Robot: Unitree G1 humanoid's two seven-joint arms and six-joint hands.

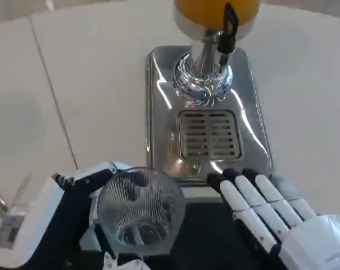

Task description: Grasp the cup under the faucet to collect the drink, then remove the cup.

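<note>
- Gripping the clear ribbed cup [140, 209] with the left hand [74, 197], near edge, short of the drip tray [209, 135].
- Right hand [265, 208] flat, fingers extended, holding nothing, right of cup.
- Faucet [229, 34] far, above tray.

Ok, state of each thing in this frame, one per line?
cup: empty, upright, held near the table's front, not under the faucet
left hand: grips the cup
right hand: open, fingers extended toward the dispenser base
faucet: no drink flowing
drip tray: nothing on it
</note>
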